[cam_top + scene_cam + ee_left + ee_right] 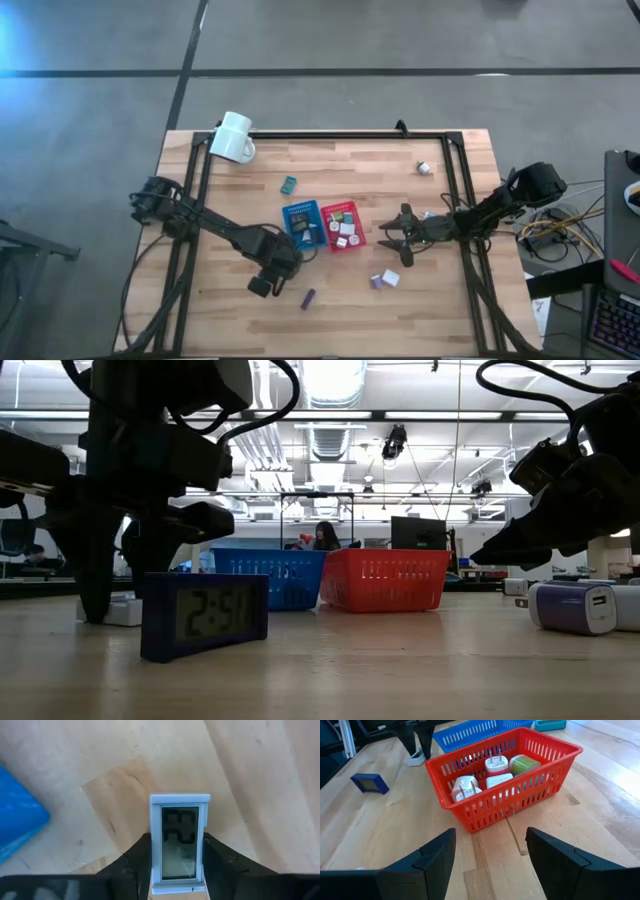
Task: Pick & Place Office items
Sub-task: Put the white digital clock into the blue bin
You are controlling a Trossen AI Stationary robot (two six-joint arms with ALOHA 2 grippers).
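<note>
A small white clock [180, 842] lies flat, face up, on the wooden table, and my left gripper [177, 865] is shut on it, pointing down just near-left of the blue tray [300, 222]. The gripper hides the clock in the high view. A dark blue clock [205, 615] stands on its edge nearby, untouched. My right gripper [490, 840] hangs open and level, right of the red tray [505, 775], which holds several white plugs and a green piece. It touches nothing. My left gripper pinches the white clock's two long sides [152, 851] between its two fingers [135, 857], at the end nearer the wrist. The fingers come from above, pointing down. The clock lies flat on the table, face up.
A white mug [233, 137] lies at the far left corner. A teal piece [289, 184] sits beyond the blue tray, a small white piece [424, 168] at the far right. A white charger [572, 607] and another small piece rest near the right gripper. A black frame [330, 134] edges the table.
</note>
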